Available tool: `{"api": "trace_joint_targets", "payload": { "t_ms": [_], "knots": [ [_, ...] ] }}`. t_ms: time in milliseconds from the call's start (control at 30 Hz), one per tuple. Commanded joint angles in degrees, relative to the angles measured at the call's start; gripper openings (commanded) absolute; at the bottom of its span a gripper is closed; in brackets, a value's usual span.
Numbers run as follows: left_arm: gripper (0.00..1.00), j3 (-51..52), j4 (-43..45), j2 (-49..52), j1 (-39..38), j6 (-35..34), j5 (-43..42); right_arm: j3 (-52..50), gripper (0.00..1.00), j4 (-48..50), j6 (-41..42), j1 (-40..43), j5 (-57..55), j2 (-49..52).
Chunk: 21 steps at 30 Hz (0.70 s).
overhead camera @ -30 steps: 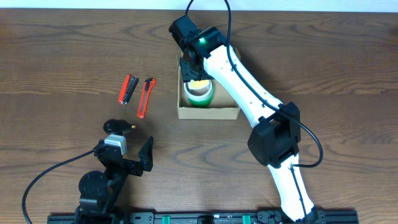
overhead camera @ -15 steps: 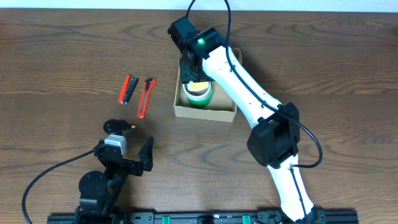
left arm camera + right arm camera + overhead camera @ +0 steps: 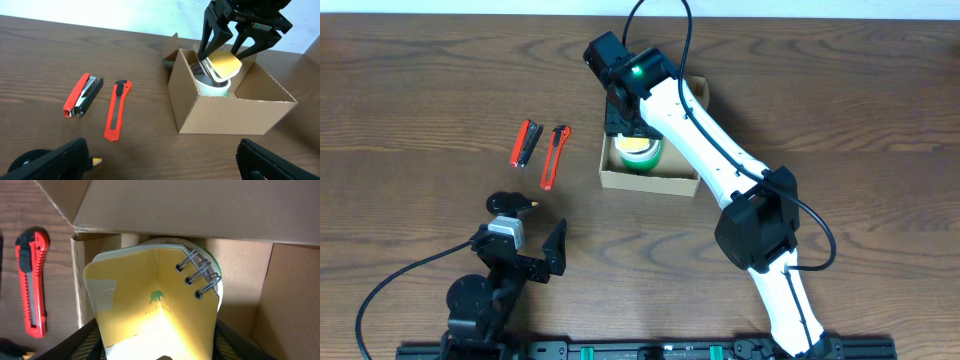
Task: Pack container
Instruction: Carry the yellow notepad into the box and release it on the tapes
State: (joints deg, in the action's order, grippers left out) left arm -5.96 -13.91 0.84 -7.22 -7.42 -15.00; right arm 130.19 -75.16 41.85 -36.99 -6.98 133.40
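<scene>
The right gripper (image 3: 219,54) pinches a yellow spiral notepad (image 3: 155,305) inside the tan cardboard box (image 3: 220,117); the red stapler (image 3: 82,94) and red plastic knife (image 3: 116,110) are not packed yet.

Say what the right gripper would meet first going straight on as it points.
Likely the tape roll straight ahead, under the held yellow notepad inside the container.
</scene>
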Motion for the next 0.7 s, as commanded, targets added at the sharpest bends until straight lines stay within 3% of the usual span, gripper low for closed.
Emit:
{"api": "trace_joint_targets", "payload": {
  "t_ms": [0,167,667],
  "knots": [
    [0.95,1.44,-0.39,-0.48,0.24,0.83,0.42,-0.13,0.60,0.17,2.49,-0.55,-1.03,0.15],
    [0.95,1.44,-0.39,-0.48,0.24,0.83,0.42,-0.13,0.73,0.09,3.28,-0.59,-1.38,0.46],
    [0.95,1.44,-0.39,-0.48,0.24,0.83,0.42,-0.13,0.90,-0.33,3.56,-0.59,-1.16,0.48]
  ]
}}
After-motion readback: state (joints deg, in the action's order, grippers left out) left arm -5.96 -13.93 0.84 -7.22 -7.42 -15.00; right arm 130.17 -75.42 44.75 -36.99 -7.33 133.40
